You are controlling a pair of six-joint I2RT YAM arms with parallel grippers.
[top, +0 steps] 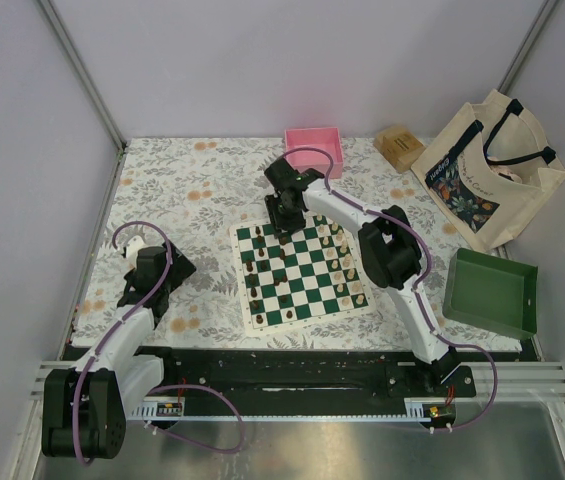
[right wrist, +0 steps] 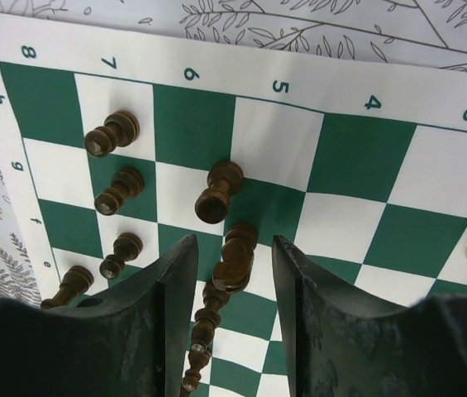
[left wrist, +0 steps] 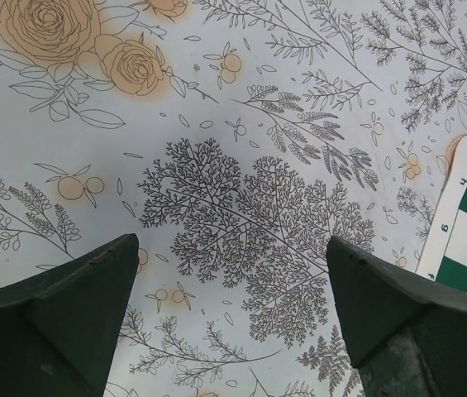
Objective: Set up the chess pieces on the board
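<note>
The board (top: 307, 270) lies mid-table, with dark chess pieces (top: 252, 270) along its left side and cream chess pieces (top: 347, 275) along its right. My right gripper (top: 284, 215) hangs over the board's far left corner. In the right wrist view its jaws (right wrist: 235, 246) stand open on either side of a dark knight (right wrist: 240, 252), with a gap showing on each side. Dark pawns (right wrist: 117, 190) and another dark piece (right wrist: 216, 194) stand close by on the board (right wrist: 357, 157). My left gripper (left wrist: 231, 241) is open and empty over the flowered cloth, left of the board (left wrist: 464, 223).
A pink tray (top: 313, 145) sits just behind the right gripper. At the far right are a small brown box (top: 399, 147) and a tote bag (top: 487, 170). A green tray (top: 490, 290) is right of the board. Tall dark pieces (right wrist: 204, 318) stand under the right wrist.
</note>
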